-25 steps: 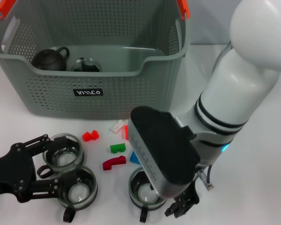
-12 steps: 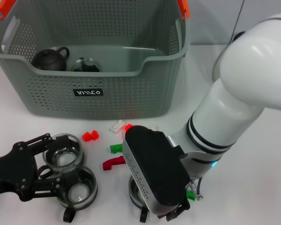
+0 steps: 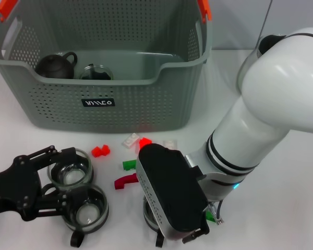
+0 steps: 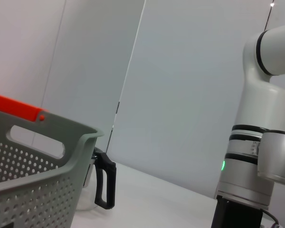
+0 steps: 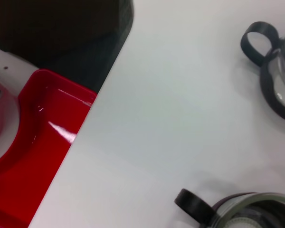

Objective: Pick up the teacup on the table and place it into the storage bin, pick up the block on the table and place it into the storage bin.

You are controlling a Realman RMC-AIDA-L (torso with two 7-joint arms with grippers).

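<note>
Storage bin (image 3: 146, 112) holds a dark teapot (image 3: 56, 64) and one glass cup (image 3: 95, 72). Three glass teacups (image 3: 70, 167) and the blocks (image 3: 127, 181) are on the table. Left gripper (image 3: 44, 182) is spread open above the two left cups. Right gripper is hidden over the third; its grip can't be told.

White table (image 3: 292, 172), grey storage bin (image 3: 161, 101), glass teacups (image 3: 70, 169), coloured blocks (image 3: 100, 151)

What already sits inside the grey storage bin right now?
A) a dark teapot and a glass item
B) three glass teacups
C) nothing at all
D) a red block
A: in the head view a dark teapot and a glass item with a black part lie on the floor of the storage bin.
</note>
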